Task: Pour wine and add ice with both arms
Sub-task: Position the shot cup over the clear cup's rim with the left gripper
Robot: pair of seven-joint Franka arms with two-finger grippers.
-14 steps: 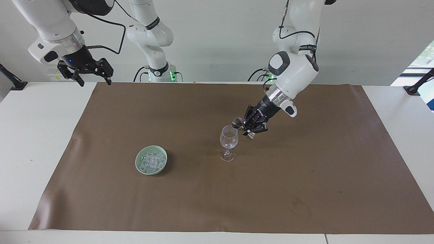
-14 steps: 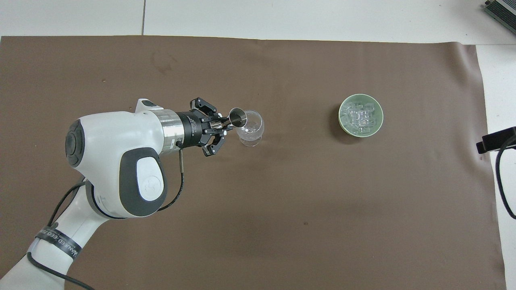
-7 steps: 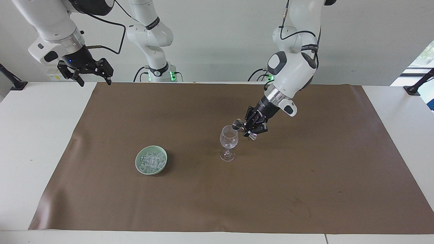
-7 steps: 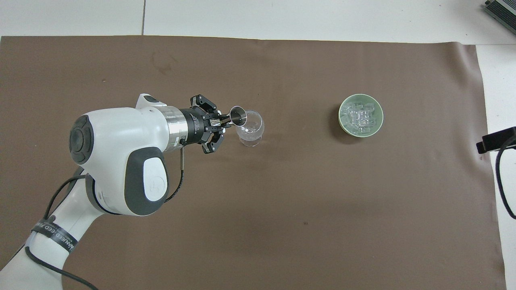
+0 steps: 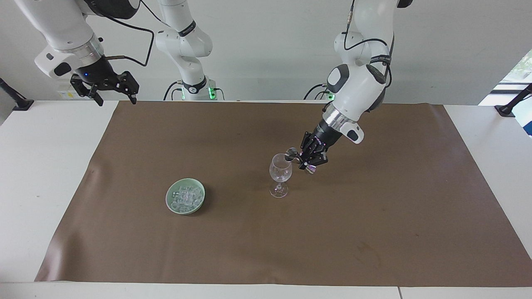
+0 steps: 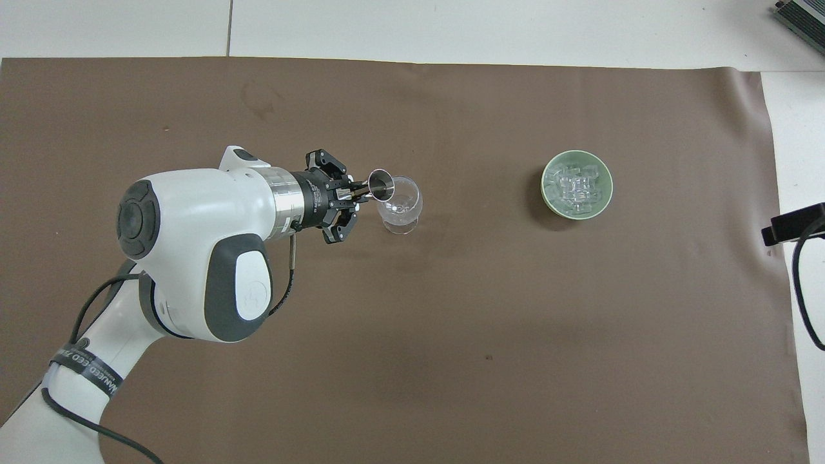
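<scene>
Overhead view shows the left gripper (image 6: 356,192) clamped on a small metal measuring cup (image 6: 381,185), tipped at the rim of the wine glass (image 6: 399,204); the pour looks underway or just finishing. No ice shows in the glass. The ice (image 5: 185,197) sits heaped in the green bowl (image 5: 171,203), toward the right arm's end. The right gripper (image 5: 111,87) waits raised over the mat's edge, fingers apart, so adding ice remains.

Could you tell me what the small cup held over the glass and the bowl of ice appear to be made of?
The cup looks like polished metal: silvery, with bright reflections. The bowl looks like glazed ceramic, though possibly plastic: opaque pale green with a smooth rim.
</scene>
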